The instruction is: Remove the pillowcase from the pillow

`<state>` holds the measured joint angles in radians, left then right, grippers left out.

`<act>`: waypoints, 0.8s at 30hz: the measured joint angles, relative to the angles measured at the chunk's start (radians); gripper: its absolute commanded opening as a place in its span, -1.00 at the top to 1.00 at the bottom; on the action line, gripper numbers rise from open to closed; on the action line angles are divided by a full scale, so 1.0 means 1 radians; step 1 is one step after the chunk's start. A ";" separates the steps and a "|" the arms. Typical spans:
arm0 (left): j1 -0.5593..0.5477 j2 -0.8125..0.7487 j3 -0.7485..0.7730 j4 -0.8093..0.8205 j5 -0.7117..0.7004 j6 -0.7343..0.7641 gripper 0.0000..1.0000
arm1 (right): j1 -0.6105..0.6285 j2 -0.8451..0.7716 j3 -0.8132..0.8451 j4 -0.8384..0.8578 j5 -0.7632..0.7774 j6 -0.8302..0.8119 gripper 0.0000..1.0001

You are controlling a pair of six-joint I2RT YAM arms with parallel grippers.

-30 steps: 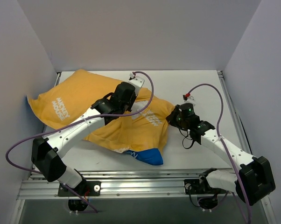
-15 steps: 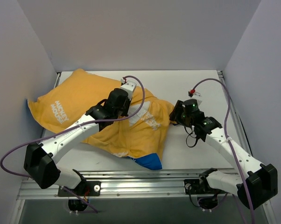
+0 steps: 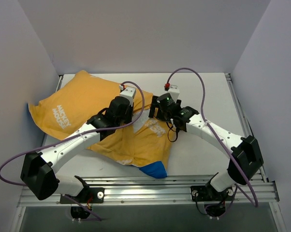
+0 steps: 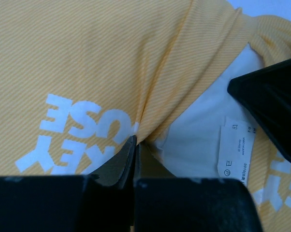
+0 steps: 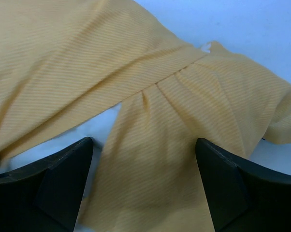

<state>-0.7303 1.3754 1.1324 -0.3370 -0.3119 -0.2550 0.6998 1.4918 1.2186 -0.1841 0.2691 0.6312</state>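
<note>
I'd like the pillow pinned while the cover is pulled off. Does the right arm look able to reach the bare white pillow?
Probably yes: the right pincer hangs open over the pillowcase cloth, close to where the pillow shows bare between orange folds.

pillowcase: matt, finely ribbed yellow cloth; pillow: white cloth, printed tag; right fingers: matt black plastic

white table, grey walls
</note>
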 measured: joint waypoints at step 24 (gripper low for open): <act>0.086 -0.087 -0.109 0.041 0.184 -0.181 0.34 | -0.420 -0.139 -0.665 0.625 -0.625 0.052 1.00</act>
<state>-0.6445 1.2881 1.0233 -0.2958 -0.1276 -0.4358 0.2798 1.3525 0.5541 0.4412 -0.3561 0.6830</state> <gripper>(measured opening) 0.206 0.086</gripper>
